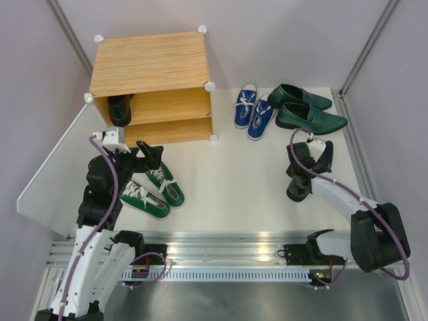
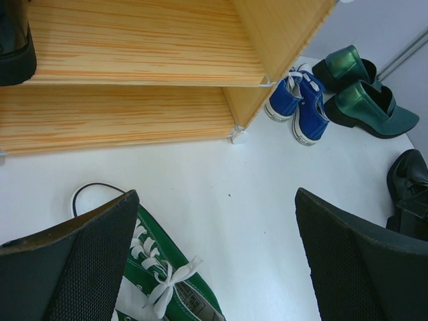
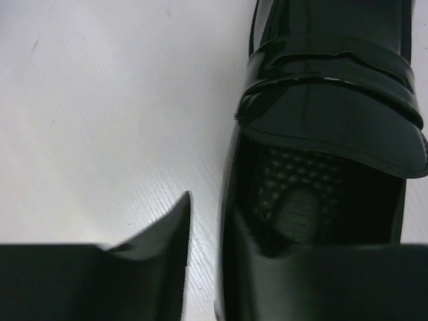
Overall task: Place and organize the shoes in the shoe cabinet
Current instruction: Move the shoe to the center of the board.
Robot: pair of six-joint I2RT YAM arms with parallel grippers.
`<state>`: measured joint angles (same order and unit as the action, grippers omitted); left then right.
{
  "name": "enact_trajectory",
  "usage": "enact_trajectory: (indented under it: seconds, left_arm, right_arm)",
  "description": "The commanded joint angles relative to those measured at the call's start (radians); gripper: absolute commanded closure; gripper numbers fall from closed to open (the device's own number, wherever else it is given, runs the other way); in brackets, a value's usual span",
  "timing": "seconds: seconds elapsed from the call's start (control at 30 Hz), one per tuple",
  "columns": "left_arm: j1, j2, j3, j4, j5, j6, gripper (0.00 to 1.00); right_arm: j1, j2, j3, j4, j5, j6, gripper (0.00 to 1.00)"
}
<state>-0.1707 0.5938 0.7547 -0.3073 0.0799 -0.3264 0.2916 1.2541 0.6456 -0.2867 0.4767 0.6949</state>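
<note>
- Right gripper (image 3: 237, 214): jaws partly closed, astride the side wall of a black loafer, with one finger down inside the opening and the other outside. A sliver of table (image 3: 100, 100) shows between the outer finger and the leather, so I cannot tell if it has bitten.
- That loafer stands on the table at the right, well apart from the shoe cabinet (image 1: 150, 63). Its mate (image 1: 119, 109) already sits at the left end of the upper shelf.
- Risk: glossy leather and a pinch on one thin wall. The loafer could swing heel-down or slip out on the lift.
- Risk: a long carry across the table. A dangling loafer might clip the cabinet's front edge or knock its mate over.
- Left gripper (image 2: 214, 267): jaws wide apart, holding nothing, hovering above the green sneakers (image 1: 155, 190) just in front of the cabinet.
- Risk: if both arms head for the same opening, they could cross.
- Blue sneakers (image 1: 253, 110) and green loafers (image 1: 307, 110) sit to the right of the cabinet, near the right arm's likely path. A low pass could scatter them.
</note>
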Motion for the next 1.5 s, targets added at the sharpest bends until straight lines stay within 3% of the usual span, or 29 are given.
enact_trajectory:
  seconds: [0.0,0.03,0.07,0.17,0.27,0.47,0.6,0.63,0.7,0.77,0.87,1.13,1.33,1.47]
  left_arm:
    - [-0.012,-0.011,0.038,0.008,0.000,0.044,0.00]
    - [-0.012,-0.012,0.038,0.007,-0.002,0.044,0.00]
    - [-0.012,-0.014,0.043,0.004,-0.011,0.047,0.00]
    - [-0.012,-0.011,0.046,-0.003,-0.022,0.047,0.00]
    - [-0.010,-0.008,0.049,-0.007,-0.020,0.046,0.00]
    - [-0.007,0.000,0.051,-0.010,-0.020,0.046,0.00]
    - [-0.001,0.001,0.051,-0.012,-0.015,0.044,0.00]
    - [-0.003,0.003,0.051,-0.013,-0.012,0.044,0.00]
    - [-0.003,0.004,0.052,-0.012,-0.012,0.046,0.00]
    - [-0.003,0.004,0.051,-0.012,-0.009,0.046,0.01]
    - [-0.003,0.006,0.052,-0.013,-0.009,0.046,0.00]
    - [-0.001,0.004,0.051,-0.013,0.001,0.044,0.00]
    - [-0.003,0.004,0.051,-0.013,0.006,0.043,0.00]
    - [-0.001,0.006,0.049,-0.013,0.011,0.040,0.00]
  right_arm:
    - [0.001,0.010,0.022,0.034,-0.096,-0.014,0.77]
    - [0.003,-0.016,0.022,0.041,-0.127,-0.024,0.82]
    - [0.020,-0.033,0.023,0.046,-0.138,-0.047,0.93]
    - [0.128,-0.105,0.023,0.054,-0.135,-0.070,0.98]
    - [0.283,-0.122,0.023,0.052,-0.153,-0.046,0.99]
    - [0.617,0.004,0.084,0.093,-0.205,-0.041,0.97]
    - [0.797,0.099,0.158,0.113,-0.118,-0.107,0.92]
    - [0.811,0.105,0.164,0.124,-0.133,-0.139,0.90]
    - [0.819,0.119,0.186,0.123,-0.150,-0.159,0.75]
    - [0.820,0.114,0.198,0.116,-0.153,-0.184,0.51]
    - [0.820,0.079,0.215,0.074,-0.118,-0.192,0.39]
    - [0.817,-0.082,0.212,-0.103,0.019,-0.082,0.37]
    - [0.814,-0.142,0.112,-0.207,0.086,0.102,0.48]
    - [0.804,-0.160,0.020,-0.218,0.066,0.165,0.48]
